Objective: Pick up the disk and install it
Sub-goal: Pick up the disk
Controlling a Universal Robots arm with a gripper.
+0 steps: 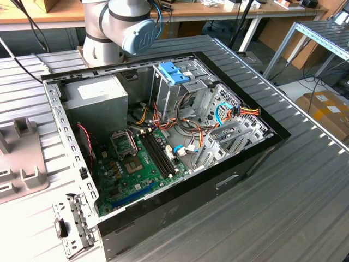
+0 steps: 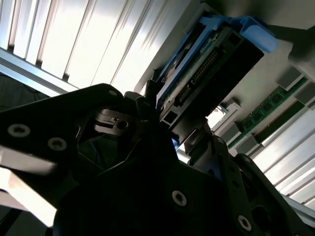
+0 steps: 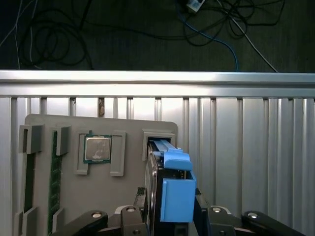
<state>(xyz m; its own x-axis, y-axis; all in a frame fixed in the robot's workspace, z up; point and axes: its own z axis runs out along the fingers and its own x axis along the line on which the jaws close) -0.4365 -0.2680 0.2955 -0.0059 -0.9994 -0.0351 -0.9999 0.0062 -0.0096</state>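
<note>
The disk (image 3: 174,194) is a grey drive in light-blue rails with a blue end tab. It stands on edge at a slot of the grey holder tray (image 3: 69,196). My gripper (image 3: 170,219) has a black finger near each flat side of it. In the second wrist view, the disk (image 2: 211,64) shows its connector end and blue rails, and my gripper (image 2: 170,125) is part open around its lower end. The open computer case (image 1: 248,164) lies in the middle of the exterior view.
The holder tray (image 1: 22,164) at the exterior view's left also carries a processor chip (image 3: 97,148) and a memory stick (image 3: 55,177). Inside the case are a motherboard (image 1: 136,164), loose cables, and a metal drive cage with a blue latch (image 1: 174,73). The arm's base (image 1: 117,27) stands behind the case.
</note>
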